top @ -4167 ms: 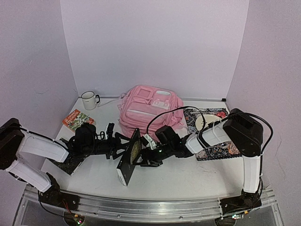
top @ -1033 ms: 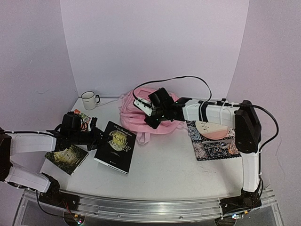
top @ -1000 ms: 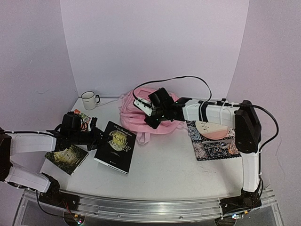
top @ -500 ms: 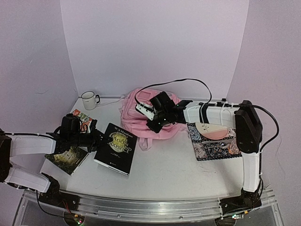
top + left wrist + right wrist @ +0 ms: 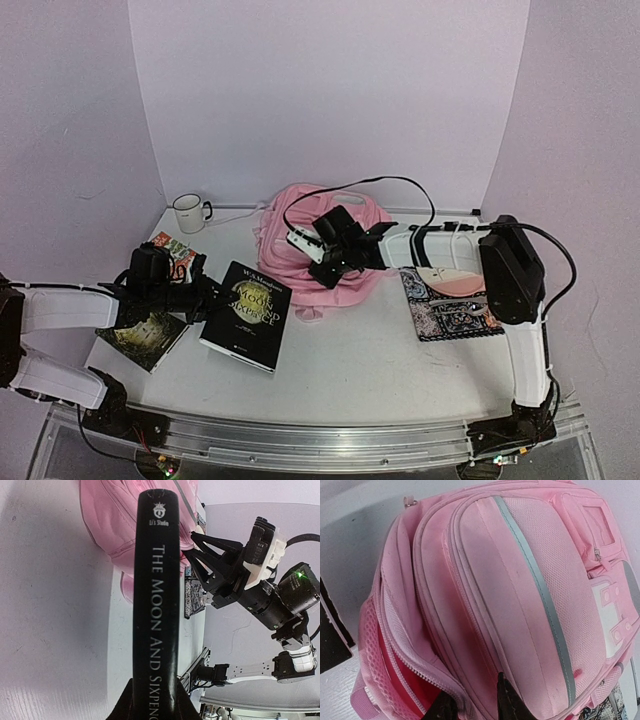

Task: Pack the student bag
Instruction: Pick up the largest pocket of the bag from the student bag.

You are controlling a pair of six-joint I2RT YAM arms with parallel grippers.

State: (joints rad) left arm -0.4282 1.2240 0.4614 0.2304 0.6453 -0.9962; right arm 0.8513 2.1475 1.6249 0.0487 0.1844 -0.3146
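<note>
Left arm (image 5: pixel 70 305) lies low along the near left side, left gripper (image 5: pixel 207 300) clamped on a book (image 5: pixel 245 312) by its spine. Right arm (image 5: pixel 450 245) stretches leftward across the far middle, right gripper (image 5: pixel 189 544) angled down, jaws parted.

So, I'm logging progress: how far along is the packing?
Early. The bag is unzipped at one side. The left hand grips the black book, above the table; the right hand is open at the bag's opening. The green book and pouch lie outside; nothing looks packed.
</note>
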